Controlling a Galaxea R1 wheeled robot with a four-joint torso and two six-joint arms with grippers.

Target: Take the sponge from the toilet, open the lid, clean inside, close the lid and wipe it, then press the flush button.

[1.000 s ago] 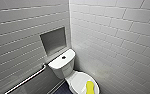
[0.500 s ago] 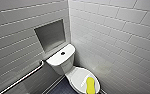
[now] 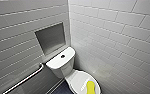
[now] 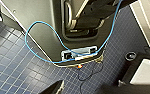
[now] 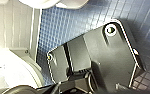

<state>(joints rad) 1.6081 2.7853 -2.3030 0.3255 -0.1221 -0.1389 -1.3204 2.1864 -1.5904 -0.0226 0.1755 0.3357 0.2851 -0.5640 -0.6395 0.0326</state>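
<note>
The yellow sponge point(image 3: 90, 86) lies on the closed lid point(image 3: 79, 79) of the toilet point(image 3: 64, 68), near the lid's front edge. The flush button point(image 3: 62, 56) sits mid-tank. The left gripper and the right gripper are open.

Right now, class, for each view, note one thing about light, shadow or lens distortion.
Head view: the wall tile lines fan and bend, a wide-angle effect, and the niche is shaded. Left wrist view: a small orange glow against the dark floor. Right wrist view: the toilet looks washed-out white.
</note>
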